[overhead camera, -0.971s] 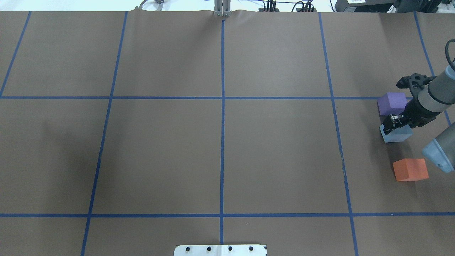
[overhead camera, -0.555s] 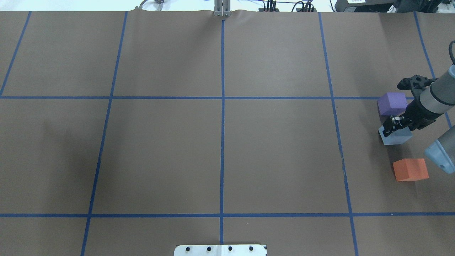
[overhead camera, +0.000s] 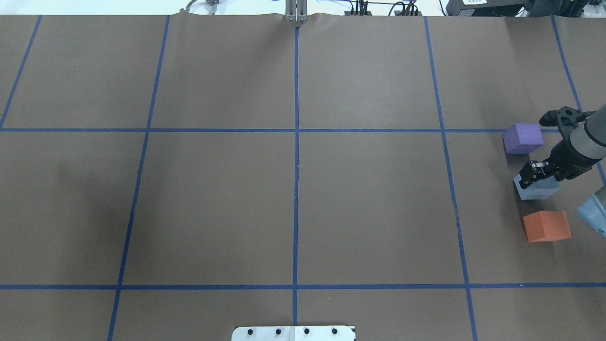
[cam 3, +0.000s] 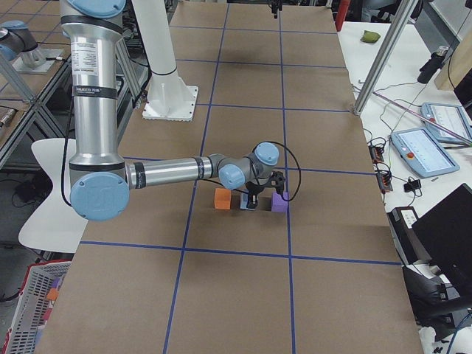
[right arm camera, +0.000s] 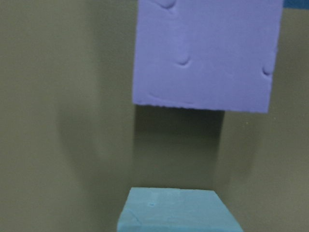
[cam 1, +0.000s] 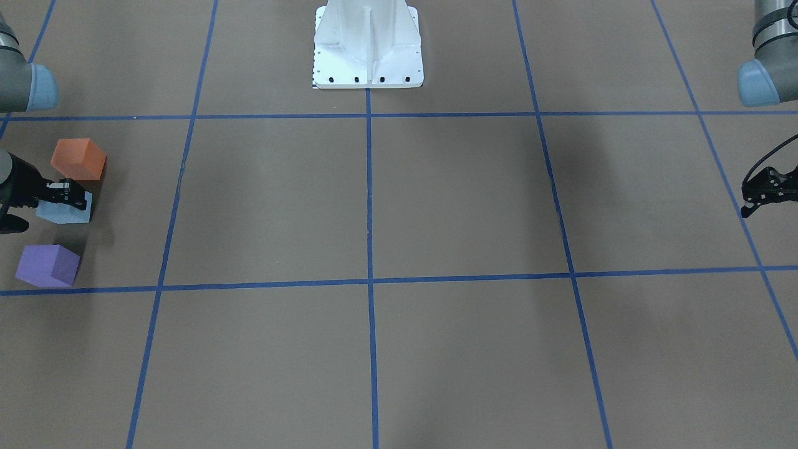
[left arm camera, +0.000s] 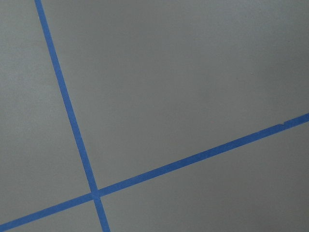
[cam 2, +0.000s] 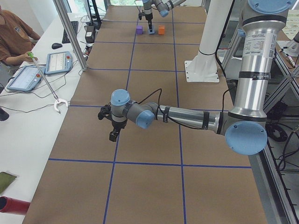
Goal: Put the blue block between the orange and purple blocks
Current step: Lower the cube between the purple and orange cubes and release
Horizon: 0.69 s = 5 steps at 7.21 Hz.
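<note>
The right fingers (overhead camera: 529, 173) clasp the blue block (overhead camera: 540, 190), partly hiding its top. We cannot tell the left fingers' spread.

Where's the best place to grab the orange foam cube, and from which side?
Probably from straight above, pinching the orange foam cube across the two side faces not facing the light blue foam block. It sits flat, top clear, both those faces free.
</note>
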{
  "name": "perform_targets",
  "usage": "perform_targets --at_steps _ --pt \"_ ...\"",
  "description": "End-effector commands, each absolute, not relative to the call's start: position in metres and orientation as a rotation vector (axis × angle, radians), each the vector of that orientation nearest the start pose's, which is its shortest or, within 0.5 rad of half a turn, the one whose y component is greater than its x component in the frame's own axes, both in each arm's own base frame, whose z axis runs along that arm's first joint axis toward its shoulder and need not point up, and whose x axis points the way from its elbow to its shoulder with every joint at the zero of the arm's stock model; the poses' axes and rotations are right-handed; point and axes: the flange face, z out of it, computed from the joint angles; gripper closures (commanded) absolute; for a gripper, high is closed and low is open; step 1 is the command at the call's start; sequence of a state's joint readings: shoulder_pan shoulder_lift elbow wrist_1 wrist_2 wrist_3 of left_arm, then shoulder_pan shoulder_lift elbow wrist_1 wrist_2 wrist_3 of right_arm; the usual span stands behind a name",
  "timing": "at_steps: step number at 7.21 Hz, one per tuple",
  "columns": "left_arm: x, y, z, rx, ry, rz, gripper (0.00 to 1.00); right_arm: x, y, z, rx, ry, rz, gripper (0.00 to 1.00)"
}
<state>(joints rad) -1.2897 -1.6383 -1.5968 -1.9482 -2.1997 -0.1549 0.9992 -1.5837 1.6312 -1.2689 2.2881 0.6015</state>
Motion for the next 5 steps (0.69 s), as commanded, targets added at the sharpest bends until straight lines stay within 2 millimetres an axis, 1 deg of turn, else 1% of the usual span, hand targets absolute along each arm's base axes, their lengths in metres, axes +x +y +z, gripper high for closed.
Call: perform_targets --at_steps 1,3,4,5 --pt "0.08 -0.544 0.577 0.31 0.702 0.269 0.0 -0.215 -0.464 0.604 -0.093 -0.751 -0.085 0.01" --pt "0.08 -0.544 0.58 0.305 0.702 0.267 0.0 -0.212 -0.467 0.589 -0.059 -0.758 -0.083 0.0" --pt "0.08 -0.544 0.58 0.305 0.702 0.266 0.0 -0.203 -0.468 0.577 -0.043 -0.775 -0.077 0.0" --pt "0.08 -0.545 0.58 0.305 0.7 0.265 0.0 -0.185 -0.468 0.551 -0.041 -0.783 -0.047 0.0"
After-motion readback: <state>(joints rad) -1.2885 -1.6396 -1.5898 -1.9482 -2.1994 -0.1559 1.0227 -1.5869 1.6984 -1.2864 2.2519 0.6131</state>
